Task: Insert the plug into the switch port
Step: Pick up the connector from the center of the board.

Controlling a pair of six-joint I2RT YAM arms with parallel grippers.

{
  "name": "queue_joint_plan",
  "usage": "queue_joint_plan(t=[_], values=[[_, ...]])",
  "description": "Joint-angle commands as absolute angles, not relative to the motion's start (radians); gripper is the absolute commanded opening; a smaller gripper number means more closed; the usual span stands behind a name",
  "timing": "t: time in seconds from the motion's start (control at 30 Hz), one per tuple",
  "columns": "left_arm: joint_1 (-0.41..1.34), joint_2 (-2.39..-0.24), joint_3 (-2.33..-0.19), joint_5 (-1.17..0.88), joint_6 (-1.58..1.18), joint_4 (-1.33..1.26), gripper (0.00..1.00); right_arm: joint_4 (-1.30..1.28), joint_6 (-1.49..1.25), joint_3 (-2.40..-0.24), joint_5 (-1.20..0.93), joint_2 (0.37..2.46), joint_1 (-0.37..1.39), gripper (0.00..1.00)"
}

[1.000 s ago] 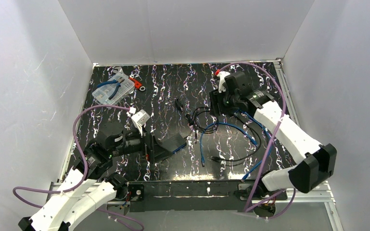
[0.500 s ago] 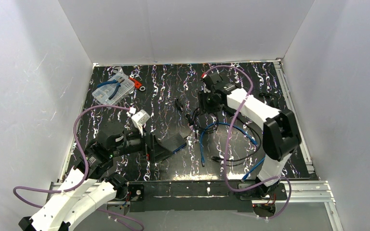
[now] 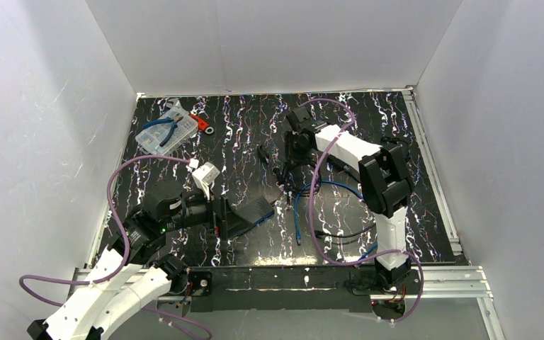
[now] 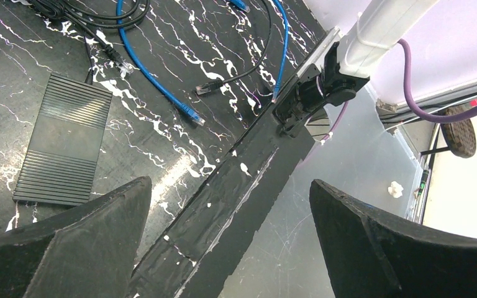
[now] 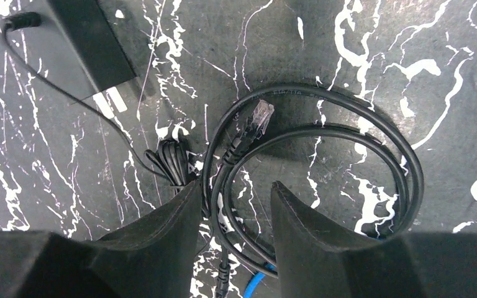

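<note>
Under right gripper (image 5: 235, 189), jaws ajar, nothing clenched: plug (image 5: 262, 115) likely light, clip fragile, cable (image 5: 313, 92) floppy; pinch boot (image 5: 241, 144) behind plug.

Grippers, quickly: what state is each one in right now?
Left gripper: wide open, holding nothing.
Right gripper: open, jaws either side of the black cable, not clamped on it.

I saw loops of black cable (image 5: 323, 130) crowding round the plug (image 5: 262, 113), with a blue cable (image 3: 296, 216) close by. The switch (image 5: 90, 43) sat apart, and bare table (image 5: 348, 37) lay open beyond the loops.
</note>
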State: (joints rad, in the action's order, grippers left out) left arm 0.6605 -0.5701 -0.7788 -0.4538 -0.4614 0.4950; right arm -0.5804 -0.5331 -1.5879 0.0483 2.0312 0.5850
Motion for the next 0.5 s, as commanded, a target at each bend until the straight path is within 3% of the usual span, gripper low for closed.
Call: queue_joint_plan(t=[0.0,0.47], values=[[0.664,-0.575,-0.781,-0.451,-0.448,0.499,0.98,-0.563,-0.581,-1.637,0.049,2.052,0.594,0.51],[0.664,-0.576,-0.774,-0.456,-0.447,0.489,0.98,-0.581,-0.604,-1.648,0.067,2.121,0.609,0.51]])
